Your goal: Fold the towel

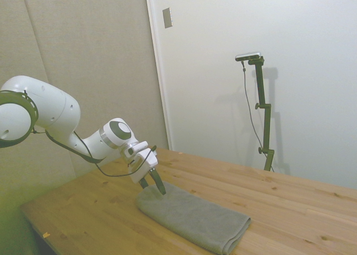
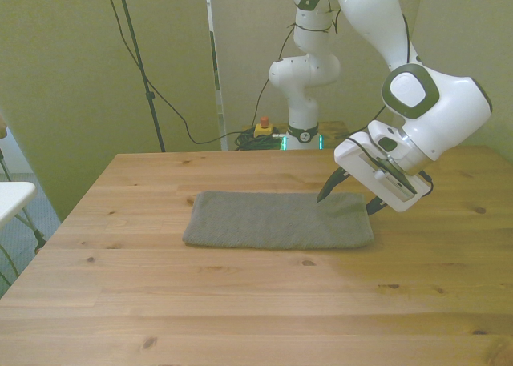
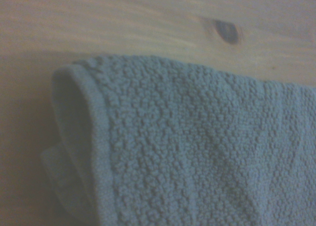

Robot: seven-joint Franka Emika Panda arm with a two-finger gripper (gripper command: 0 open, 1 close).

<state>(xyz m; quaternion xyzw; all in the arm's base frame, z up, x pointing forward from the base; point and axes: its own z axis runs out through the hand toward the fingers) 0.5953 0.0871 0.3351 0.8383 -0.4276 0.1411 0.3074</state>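
Note:
The towel (image 2: 276, 219) is a grey-brown folded rectangle lying flat on the wooden table (image 2: 240, 302), long side across the front view. My gripper (image 2: 345, 206) is open and tilted down over the towel's end at the front view's right, one fingertip on the far edge and the other by the end's middle. In the side view the gripper (image 1: 153, 188) touches the towel (image 1: 195, 219) at its left end. The wrist view shows the towel's layered corner (image 3: 197, 147) from close by, against bare wood.
A cable stand (image 2: 136, 62) rises behind the table's far left corner in the front view. A white object (image 2: 12, 198) sits off the table's left side. Wood surrounds the towel on every side.

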